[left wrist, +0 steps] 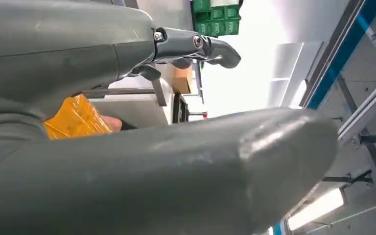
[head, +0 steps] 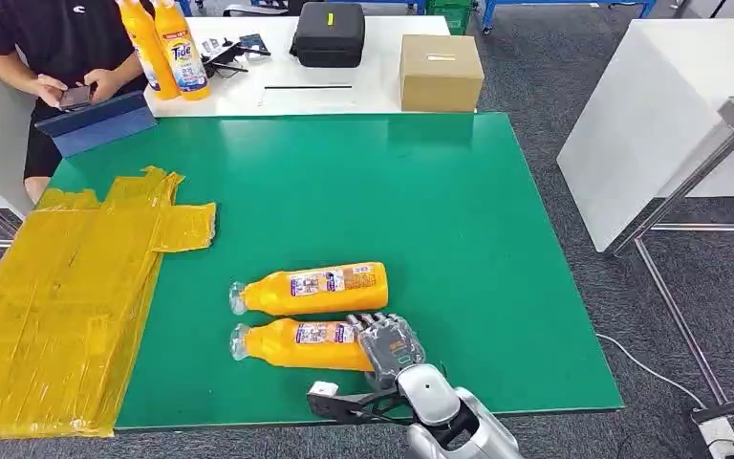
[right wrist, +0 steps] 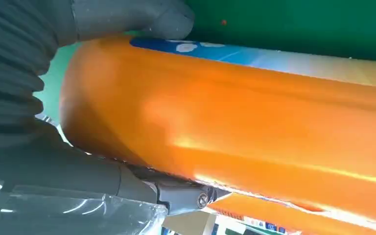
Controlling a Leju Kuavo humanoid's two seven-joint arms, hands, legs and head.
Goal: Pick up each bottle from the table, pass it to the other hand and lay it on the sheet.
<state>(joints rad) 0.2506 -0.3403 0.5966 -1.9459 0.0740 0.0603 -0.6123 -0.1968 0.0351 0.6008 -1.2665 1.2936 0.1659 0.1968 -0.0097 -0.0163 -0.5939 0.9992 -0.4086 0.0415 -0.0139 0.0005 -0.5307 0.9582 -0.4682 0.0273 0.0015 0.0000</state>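
Right hand (head: 389,344) is wrapped around the base end of the nearer orange bottle (head: 296,345), thumb on one side and fingers on the other, and the bottle is lying flat on the green table (head: 459,220). Second orange bottle (head: 311,288) lies just beside it, parallel, caps pointing toward the yellow sheet (head: 57,296) off to the left. Left hand (left wrist: 176,161) has nothing in it, fingers (left wrist: 196,46) apart. Two more bottles (head: 167,43) stand upright on the white table (head: 344,96) by a person (head: 48,43).
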